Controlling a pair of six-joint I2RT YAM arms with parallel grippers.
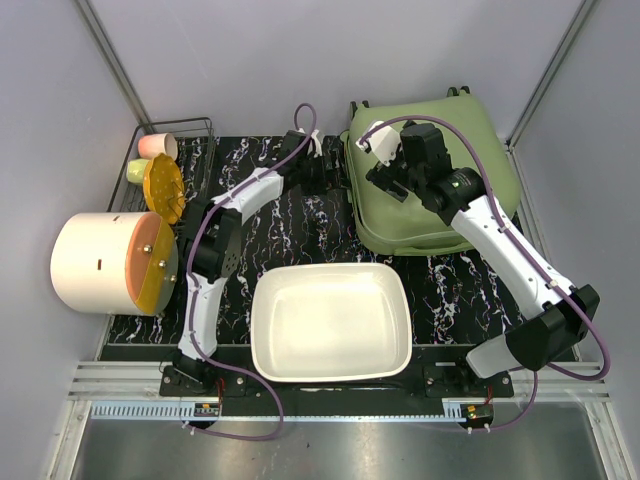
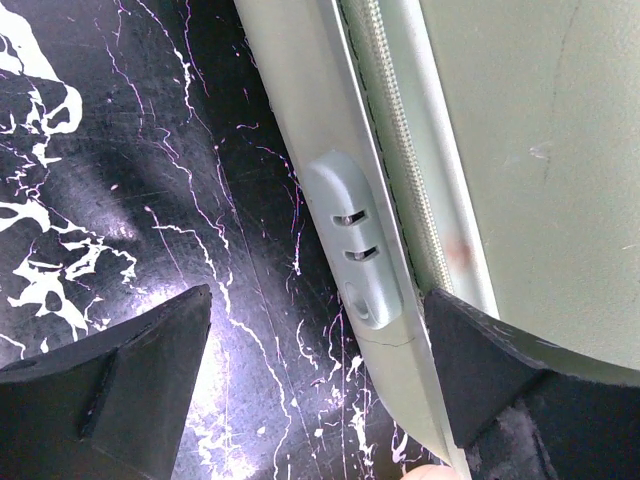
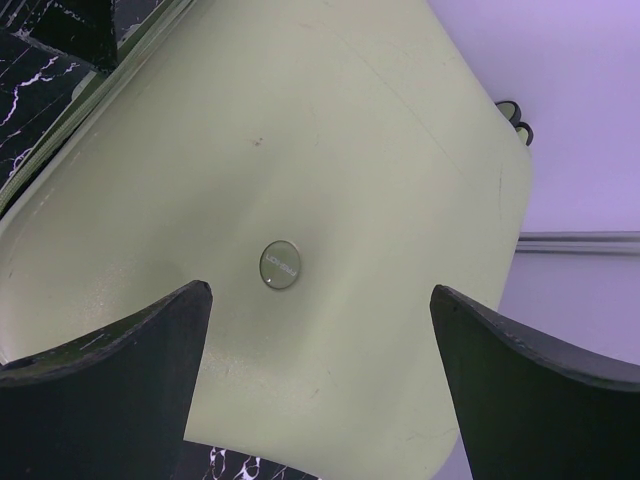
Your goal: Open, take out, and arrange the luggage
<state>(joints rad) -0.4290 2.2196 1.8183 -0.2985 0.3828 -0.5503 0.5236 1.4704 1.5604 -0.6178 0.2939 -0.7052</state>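
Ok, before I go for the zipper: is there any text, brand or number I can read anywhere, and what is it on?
On the lid of the luggage, the round badge carries one line of lettering, too blurred to read.
On the luggage edge, the grey plastic fitting shows two slots and no text.
The white bin shows no markings; nothing else is legible in any view.

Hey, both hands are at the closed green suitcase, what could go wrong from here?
One: the left hand straddles the edge of the luggage beside the zipper, with no pull in view; closing may only pinch that edge.
Two: the right hand hangs open over it; pressing down would likely hold it shut.
Three: the white bin sits close in front, so dragging the luggage nearer might hit it.
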